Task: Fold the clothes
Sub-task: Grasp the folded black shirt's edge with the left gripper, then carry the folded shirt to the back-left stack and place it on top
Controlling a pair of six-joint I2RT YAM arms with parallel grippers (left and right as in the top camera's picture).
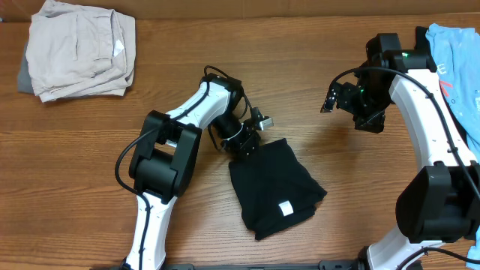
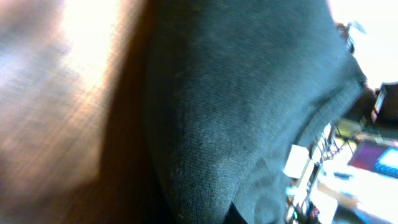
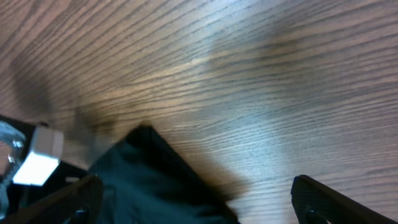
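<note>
You're folding a limp black cloth T-shirt (image 1: pixel 274 187); pinch its eleven-o'clock corner. Your left pincer (image 1: pixel 249 147) is sitting there, closed on the cloth; your right pincer (image 1: pixel 330 99) is gaping, empty.

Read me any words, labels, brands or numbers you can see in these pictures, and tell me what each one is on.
No text here can be read.
The white label on the black T-shirt: too small in the overhead view, blurred in the left wrist view.
The red print on the light-blue shirt: only partly in frame, no legible letters.
</note>
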